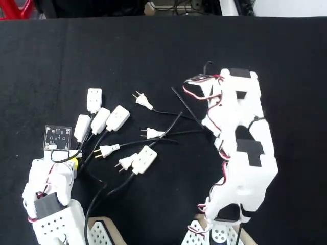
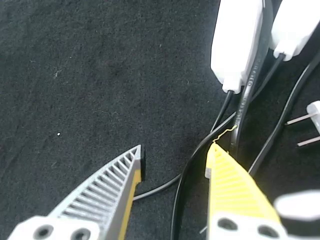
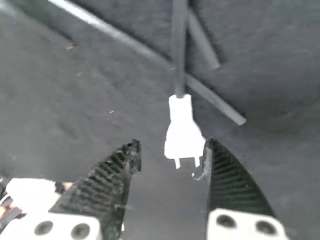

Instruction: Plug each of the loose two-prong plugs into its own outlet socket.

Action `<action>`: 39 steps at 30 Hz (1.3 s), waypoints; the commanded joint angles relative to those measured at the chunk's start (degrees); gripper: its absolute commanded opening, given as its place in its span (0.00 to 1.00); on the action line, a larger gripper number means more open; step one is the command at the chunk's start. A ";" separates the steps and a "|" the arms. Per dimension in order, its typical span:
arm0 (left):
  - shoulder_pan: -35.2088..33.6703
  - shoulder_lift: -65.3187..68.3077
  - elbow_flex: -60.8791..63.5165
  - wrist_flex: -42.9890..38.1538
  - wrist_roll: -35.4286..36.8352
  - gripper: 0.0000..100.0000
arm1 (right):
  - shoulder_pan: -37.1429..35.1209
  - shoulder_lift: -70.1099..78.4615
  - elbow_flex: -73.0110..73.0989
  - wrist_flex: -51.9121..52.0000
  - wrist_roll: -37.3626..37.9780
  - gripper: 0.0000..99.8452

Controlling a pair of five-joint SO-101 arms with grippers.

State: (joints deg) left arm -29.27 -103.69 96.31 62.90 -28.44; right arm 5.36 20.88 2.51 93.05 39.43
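- The left gripper (image 2: 177, 149) was released, its jaws apart over the black cables (image 2: 240, 125), holding nothing.
- The right gripper (image 3: 171, 145) was released too, with its jaws on either side of a white two-prong plug (image 3: 182, 132). The plug lay on the black cloth (image 3: 75, 100), prongs toward the gripper, not yet grasped.
- I judged the step to be picking up this plug. The next move called for closing on its body while leaving the prongs free.
- Farther off, other loose plugs (image 1: 152, 133) lay unplugged near the white outlet sockets (image 1: 100, 120), so the prongs would have to be aligned with the slots.
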 commanded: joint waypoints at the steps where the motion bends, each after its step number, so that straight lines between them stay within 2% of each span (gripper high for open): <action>1: -0.40 -0.35 1.01 -0.88 -0.53 0.21 | -2.11 -3.91 -2.15 3.78 0.53 0.20; 12: -0.40 -0.35 1.01 -0.88 -0.53 0.21 | -1.67 -3.74 11.12 -9.58 0.79 0.20; 24: -0.40 -0.35 1.01 -0.88 -0.53 0.21 | 6.07 -2.42 11.38 -14.51 11.60 0.20; 29: -0.40 -0.35 1.01 -0.88 -0.53 0.21 | 6.51 1.27 11.12 -14.95 12.48 0.20; 35: -0.40 -0.35 1.01 -0.88 -0.53 0.21 | 6.59 1.45 6.99 -14.95 12.31 0.07; 39: -0.40 -0.35 1.01 -0.88 -0.53 0.21 | 6.59 1.27 5.67 -14.51 12.31 0.06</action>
State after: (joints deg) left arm -29.19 -103.69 96.31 62.90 -28.44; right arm 11.34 22.55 10.24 78.46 51.30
